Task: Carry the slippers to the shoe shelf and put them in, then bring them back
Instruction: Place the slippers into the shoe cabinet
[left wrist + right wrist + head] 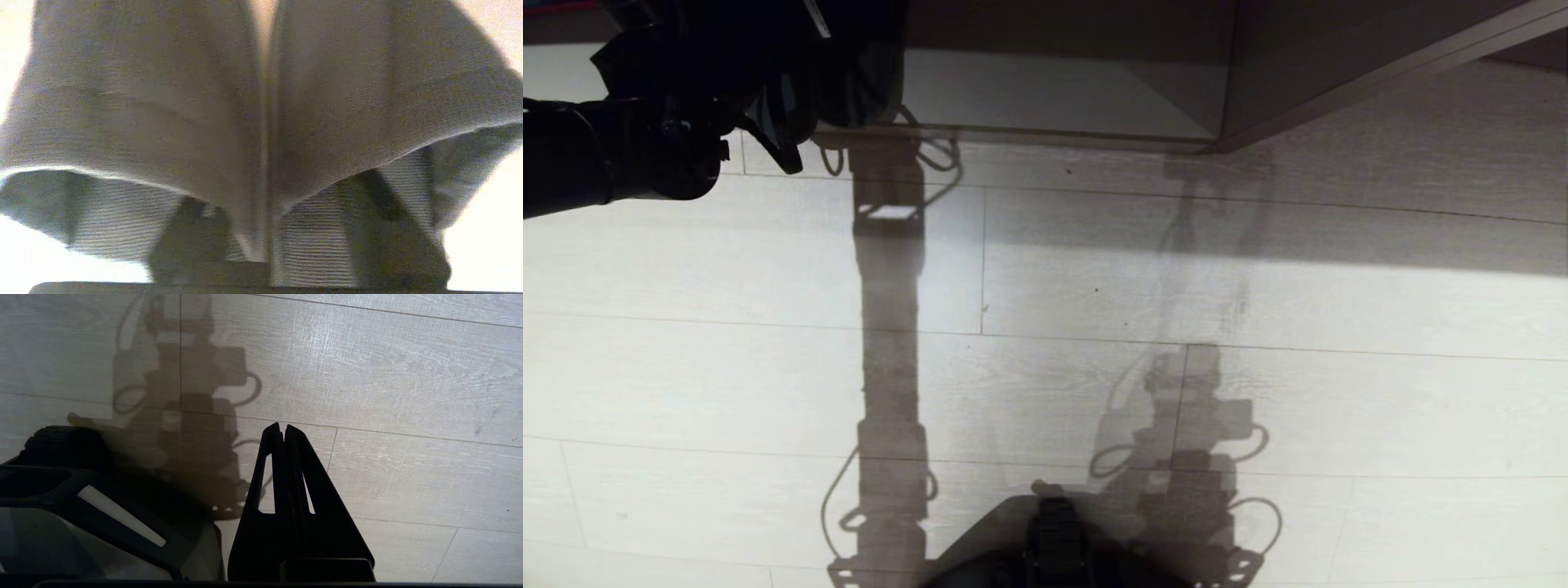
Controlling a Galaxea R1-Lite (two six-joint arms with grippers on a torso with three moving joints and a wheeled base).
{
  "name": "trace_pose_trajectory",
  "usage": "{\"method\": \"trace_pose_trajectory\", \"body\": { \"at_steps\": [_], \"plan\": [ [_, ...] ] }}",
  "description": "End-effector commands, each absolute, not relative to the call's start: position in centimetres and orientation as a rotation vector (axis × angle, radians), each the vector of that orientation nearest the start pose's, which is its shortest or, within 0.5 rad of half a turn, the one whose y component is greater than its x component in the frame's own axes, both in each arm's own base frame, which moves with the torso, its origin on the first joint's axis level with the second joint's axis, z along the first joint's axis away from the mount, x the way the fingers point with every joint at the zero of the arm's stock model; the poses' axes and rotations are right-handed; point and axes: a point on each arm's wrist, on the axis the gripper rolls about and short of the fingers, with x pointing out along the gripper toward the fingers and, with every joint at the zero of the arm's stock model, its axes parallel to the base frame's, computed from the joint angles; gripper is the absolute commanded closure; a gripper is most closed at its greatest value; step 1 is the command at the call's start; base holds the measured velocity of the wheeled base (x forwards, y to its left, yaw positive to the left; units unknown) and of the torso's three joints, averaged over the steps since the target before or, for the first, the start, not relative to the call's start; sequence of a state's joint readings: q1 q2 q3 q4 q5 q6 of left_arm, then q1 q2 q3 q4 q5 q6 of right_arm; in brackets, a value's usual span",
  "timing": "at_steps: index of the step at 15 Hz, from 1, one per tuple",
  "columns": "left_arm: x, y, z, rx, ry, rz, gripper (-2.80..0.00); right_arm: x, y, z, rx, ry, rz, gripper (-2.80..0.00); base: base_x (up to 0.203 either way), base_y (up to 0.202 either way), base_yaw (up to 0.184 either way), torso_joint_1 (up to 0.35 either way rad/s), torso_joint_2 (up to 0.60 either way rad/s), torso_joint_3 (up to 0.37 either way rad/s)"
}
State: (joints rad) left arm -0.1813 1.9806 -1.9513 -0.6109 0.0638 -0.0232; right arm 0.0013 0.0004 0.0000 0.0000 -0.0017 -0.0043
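Two slippers (261, 122) fill the left wrist view, pressed side by side with a narrow seam of light between them. Their long axes run parallel, toes pointing away from the wrist camera and open heel ends toward it, where the ribbed insoles show. In the head view they appear only as a dark mass at the upper left, at the mouth of the shoe shelf (1062, 90), toes toward its opening; whether they rest on the floor (1258, 310) or hang just above it cannot be told.

The left pincer (261, 261) sits at the slippers' heel ends. Two dark fingers (192, 241) show, one reaching into each slipper's opening, with the adjoining inner walls between them. The pincer is opening, letting go of these walls.

The right pincer (282, 430) hangs over the pale plank floor beside the robot's base (81, 498), well apart from the shelf. Its two fingers are pressed together at the tips and hold nothing.

One shelf compartment is visible, with one vertical panel at its right edge.
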Motion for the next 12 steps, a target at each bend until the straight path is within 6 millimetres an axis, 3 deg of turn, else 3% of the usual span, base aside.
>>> {"method": "trace_pose_trajectory", "body": {
  "at_steps": [1,12],
  "plan": [
    [37.3,-6.7,40.5,-0.094,-0.587,-0.121,-2.8,-2.3,0.0,7.6,-0.005,0.002,0.0,0.0,0.0,0.0,0.0,0.0,0.0,0.0],
    [35.7,-6.5,41.4,-0.072,-0.549,-0.189,-2.8,-2.3,0.0,7.6,-0.005,0.001,0.0,0.0,0.0,0.0,0.0,0.0,0.0,0.0]
  ]
}}
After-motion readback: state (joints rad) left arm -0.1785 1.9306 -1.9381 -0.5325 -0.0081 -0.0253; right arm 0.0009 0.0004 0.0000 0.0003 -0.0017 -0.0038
